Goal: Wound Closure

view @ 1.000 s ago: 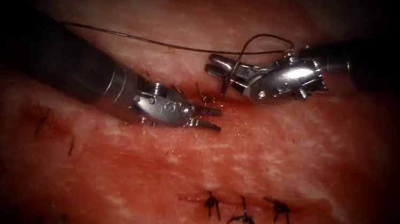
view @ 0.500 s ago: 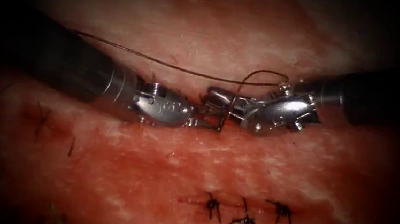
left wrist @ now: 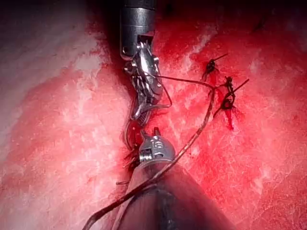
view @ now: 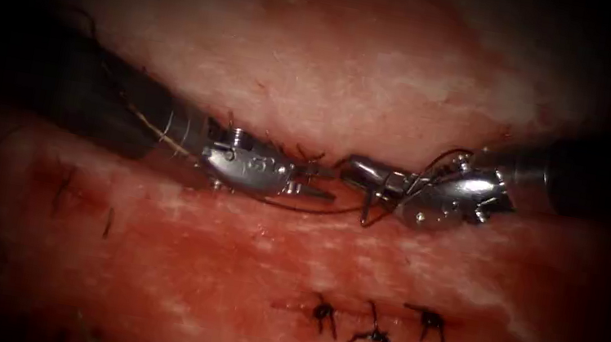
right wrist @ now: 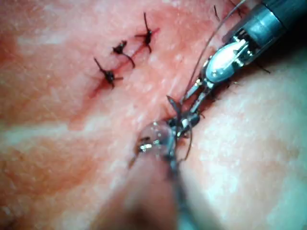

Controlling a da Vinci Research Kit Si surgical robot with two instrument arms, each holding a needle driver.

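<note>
My left tool (view: pixel 325 184) lies along the horizontal cut (view: pixel 286 137) in the tissue (view: pixel 223 265). Its jaws are open and hold nothing. My right tool (view: pixel 347 167) faces it tip to tip, almost touching. Dark thread (view: pixel 316 207) crosses the left shaft, sags under the left jaws and coils round the right tool's wrist. In the left wrist view the thread (left wrist: pixel 201 124) runs beside the left tool (left wrist: pixel 154 134) up to the right tool (left wrist: pixel 142 111). A thin curved dark strand (left wrist: pixel 127 136) sits in the cut between the tips; I cannot tell if it is the needle.
Three tied stitches with short cut ends (view: pixel 371 323) sit in the tissue below the tools. Older dark thread ends (view: pixel 63 184) mark the tissue at lower left. Red fluid wets the surface around the cut.
The right tool came down and slightly right to the cut, meeting the left tool's tips. The thread, once taut above both tools, now hangs slack below them. The left tool barely moved.
</note>
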